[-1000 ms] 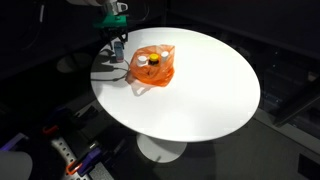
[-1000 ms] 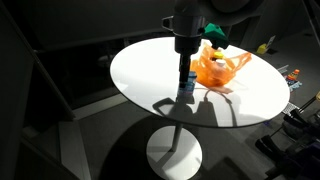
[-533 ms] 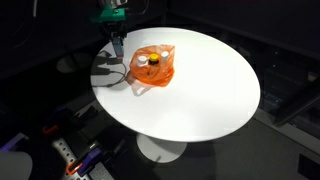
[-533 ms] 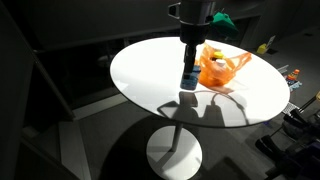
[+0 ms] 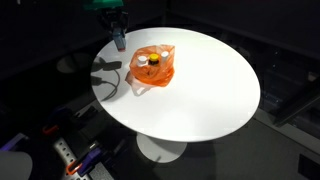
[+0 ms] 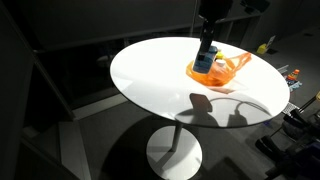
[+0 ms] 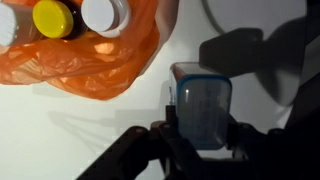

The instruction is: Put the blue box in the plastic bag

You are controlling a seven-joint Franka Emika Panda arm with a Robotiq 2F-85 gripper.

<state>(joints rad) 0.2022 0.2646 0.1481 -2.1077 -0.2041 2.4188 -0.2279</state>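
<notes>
Blue box (image 7: 200, 100) grasped in the end effector (image 7: 201, 128): in the wrist view the jaws press on two opposite sides of it. In both exterior views the end effector (image 5: 119, 33) (image 6: 207, 45) hangs vertically with the box (image 5: 120, 42) (image 6: 205, 63) at its tip, clear of the white round bench (image 5: 200, 90) (image 6: 150, 75). The arm's shadow (image 5: 107, 72) lies on the bench near its edge.

Orange plastic bag (image 7: 90, 65) sits just beside the box in the wrist view, mouth open, with a yellow cap (image 7: 52, 17) and a white cap (image 7: 105, 12) showing inside. The box is not inside the bag.

In an exterior view the bag (image 5: 158, 70) rests between the bench centre and the edge nearest the arm. In an exterior view the box overlaps the bag (image 6: 225, 68). Whether they touch, I cannot tell.
</notes>
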